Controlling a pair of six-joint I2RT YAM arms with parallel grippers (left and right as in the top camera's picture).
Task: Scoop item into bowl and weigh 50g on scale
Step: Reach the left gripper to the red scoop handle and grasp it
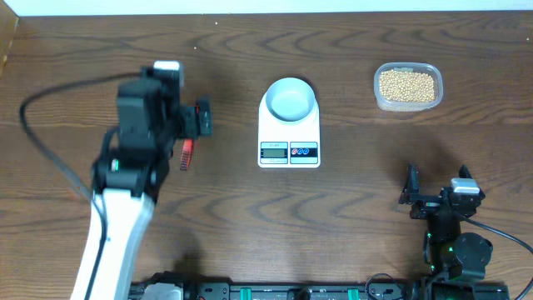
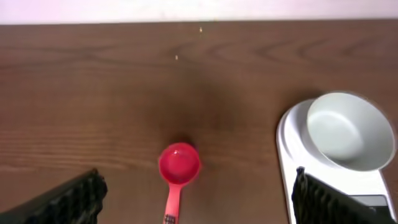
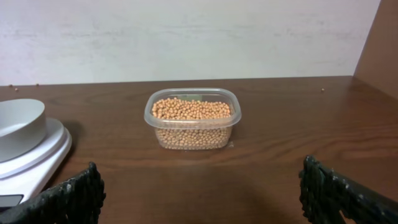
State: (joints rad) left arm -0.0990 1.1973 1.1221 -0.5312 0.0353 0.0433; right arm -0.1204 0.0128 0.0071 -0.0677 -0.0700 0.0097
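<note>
Dark wood-grain bench (image 1: 250, 217) is carrying everything. The white digital scale (image 1: 268, 133) is sitting mid-bench with the pale bowl (image 1: 291, 102) resting on its platform. Soybeans (image 1: 407, 86) are filling the clear tub (image 3: 149, 116) off to the right, well apart from the scale. The left gripper (image 2: 198, 186) is hovering over the red scoop (image 2: 179, 167), jaws spread wide, holding nothing. The right gripper (image 3: 200, 180) is facing the tub, jaws equally wide.

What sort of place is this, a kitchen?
Likely a robotics lab bench, not a kitchen: a left robot arm and a right robot arm stand at a brown wooden table holding a flat white digital kitchen scale and a clear plastic tub of small tan beans.
</note>
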